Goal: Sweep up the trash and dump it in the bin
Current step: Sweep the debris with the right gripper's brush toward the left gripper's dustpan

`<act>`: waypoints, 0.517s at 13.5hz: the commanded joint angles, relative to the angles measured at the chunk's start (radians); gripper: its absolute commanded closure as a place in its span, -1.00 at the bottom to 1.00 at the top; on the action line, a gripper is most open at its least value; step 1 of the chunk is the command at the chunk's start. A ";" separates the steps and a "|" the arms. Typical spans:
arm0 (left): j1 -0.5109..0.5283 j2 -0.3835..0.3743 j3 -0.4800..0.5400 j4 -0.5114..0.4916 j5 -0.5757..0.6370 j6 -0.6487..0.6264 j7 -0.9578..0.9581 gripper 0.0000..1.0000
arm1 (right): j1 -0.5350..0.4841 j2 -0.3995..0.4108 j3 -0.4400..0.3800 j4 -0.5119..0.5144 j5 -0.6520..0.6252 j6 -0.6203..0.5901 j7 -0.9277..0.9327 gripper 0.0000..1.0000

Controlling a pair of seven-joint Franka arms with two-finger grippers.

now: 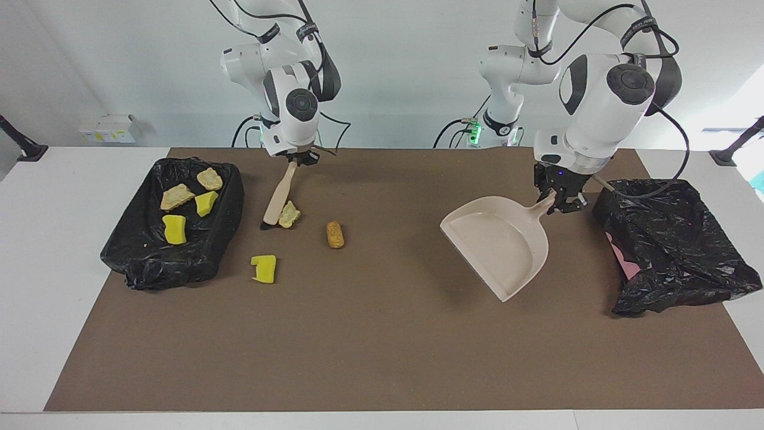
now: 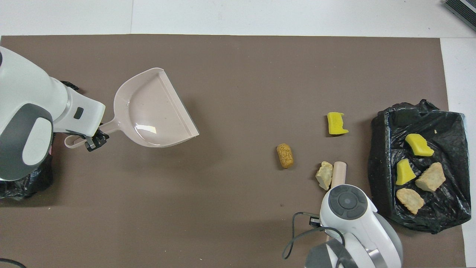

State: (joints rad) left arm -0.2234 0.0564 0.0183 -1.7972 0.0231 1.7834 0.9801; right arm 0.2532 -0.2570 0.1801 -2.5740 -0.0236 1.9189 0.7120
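Note:
My left gripper point(image 1: 561, 200) point(image 2: 93, 139) is shut on the handle of the beige dustpan point(image 1: 498, 245) point(image 2: 152, 111), held tilted above the mat, its mouth toward the right arm's end. My right gripper point(image 1: 296, 158) is shut on the brush point(image 1: 277, 200) point(image 2: 338, 173), whose dark bristles rest on the mat against a pale lump of trash point(image 1: 290, 214) point(image 2: 324, 175). An orange-brown piece point(image 1: 335, 234) point(image 2: 285, 155) and a yellow sponge chunk point(image 1: 264, 268) point(image 2: 337, 123) lie loose nearby. In the overhead view the right wrist hides its gripper.
A black-bag-lined tray point(image 1: 233, 179) point(image 2: 375, 149) at the right arm's end holds several more trash pieces. A crumpled black-bagged bin point(image 1: 674, 239) point(image 2: 22, 184) with pink showing sits at the left arm's end, beside the dustpan. Brown mat covers the table.

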 commanded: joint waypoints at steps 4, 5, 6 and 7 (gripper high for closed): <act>-0.140 -0.093 -0.015 -0.227 0.118 0.134 0.075 1.00 | 0.105 0.310 0.009 0.311 0.063 0.097 -0.152 1.00; -0.158 -0.090 -0.015 -0.257 0.118 0.146 0.059 1.00 | 0.135 0.337 0.009 0.361 0.100 0.091 -0.189 1.00; -0.181 -0.086 -0.017 -0.292 0.118 0.171 -0.001 1.00 | 0.168 0.357 0.009 0.426 0.120 0.063 -0.201 1.00; -0.230 -0.086 -0.017 -0.327 0.118 0.189 -0.089 1.00 | 0.190 0.386 0.007 0.510 0.105 -0.007 -0.210 1.00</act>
State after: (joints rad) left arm -0.3852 0.0069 -0.0119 -2.0298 0.1186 1.9124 0.9935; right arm 0.4071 0.0516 0.1873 -2.2168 0.0561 2.0008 0.5616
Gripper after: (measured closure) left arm 0.687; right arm 0.740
